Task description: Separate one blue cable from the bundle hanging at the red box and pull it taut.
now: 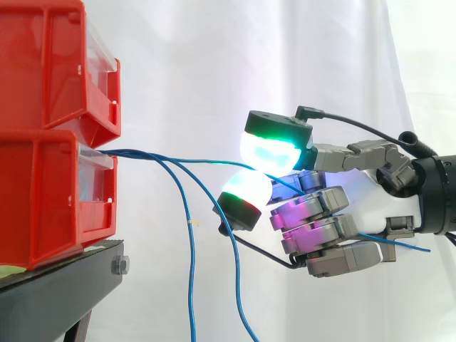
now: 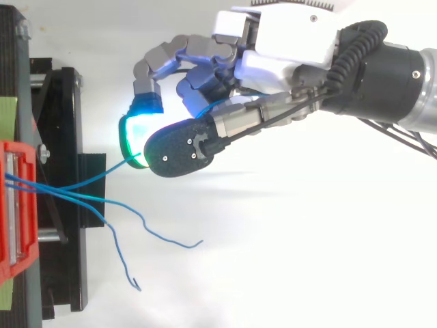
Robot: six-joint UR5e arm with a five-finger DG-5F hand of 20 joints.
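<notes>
One blue cable [image 1: 199, 161] leaves the front edge of the lower red bin [image 1: 43, 192] and runs nearly level to the robot hand [image 1: 335, 214]. It is pinched there between two green-glowing fingertips [image 1: 269, 153], and its loose end trails past the palm. Two other blue cables [image 1: 191, 271] droop from the same edge beside the black stand [image 1: 57, 292], apart from the robot hand, with open space beneath it.

A white curtain [image 1: 206, 64] hangs in soft vertical folds, brightly and evenly lit. A black stand [image 1: 50, 292] sits at 8 o'clock in the side view.
</notes>
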